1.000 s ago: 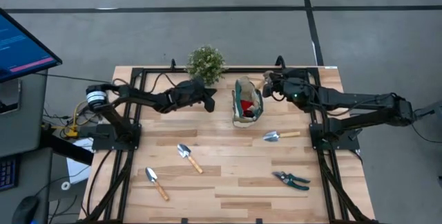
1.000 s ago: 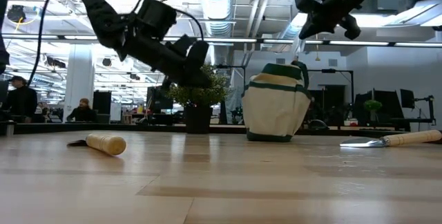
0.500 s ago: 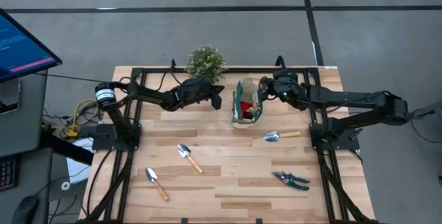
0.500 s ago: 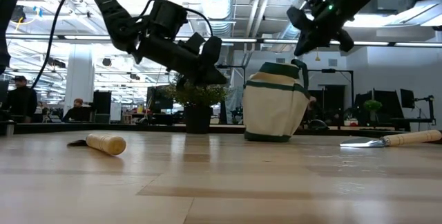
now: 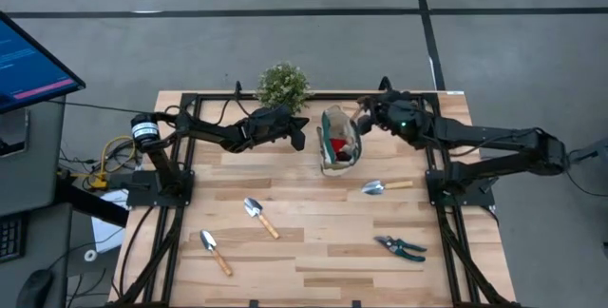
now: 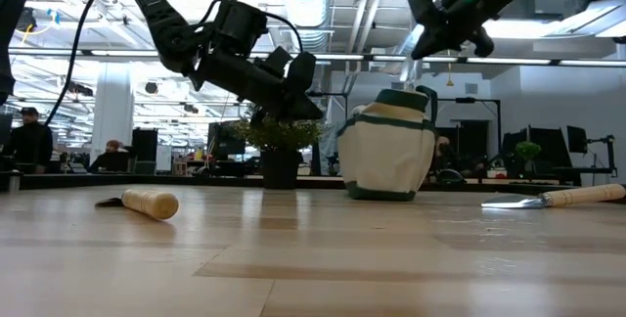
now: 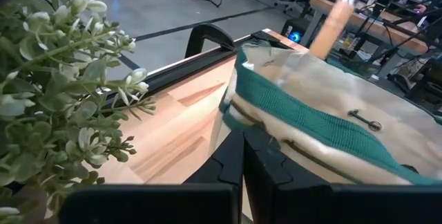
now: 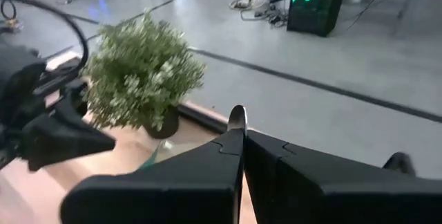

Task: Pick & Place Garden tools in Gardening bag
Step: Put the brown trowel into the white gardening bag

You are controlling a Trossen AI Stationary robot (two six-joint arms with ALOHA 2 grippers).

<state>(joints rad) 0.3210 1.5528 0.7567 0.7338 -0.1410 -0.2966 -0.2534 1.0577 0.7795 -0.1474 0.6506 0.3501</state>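
High view: the gardening bag [image 5: 340, 143] is standing at the tabletop's [image 5: 313, 241] far middle, a red glove [image 5: 337, 144] showing inside. The left gripper [image 5: 300, 138] is hovering just beside the bag, jaws closed. The right gripper [image 5: 363, 118] is holding a trowel [image 5: 359, 116] at the bag's far side. Three trowels [image 5: 260, 217] [image 5: 216, 252] [image 5: 386, 186] and pruning shears [image 5: 401, 247] are lying on the tabletop. A potted plant [image 5: 283, 86] is standing at the far edge.

Low view: both grippers are hanging above the tabletop, flanking the bag [image 6: 388, 147].

Left wrist view: closed jaws are just short of the bag's teal trim [image 7: 304, 110].

Right wrist view: jaws are clamping the trowel blade [image 8: 237, 119].
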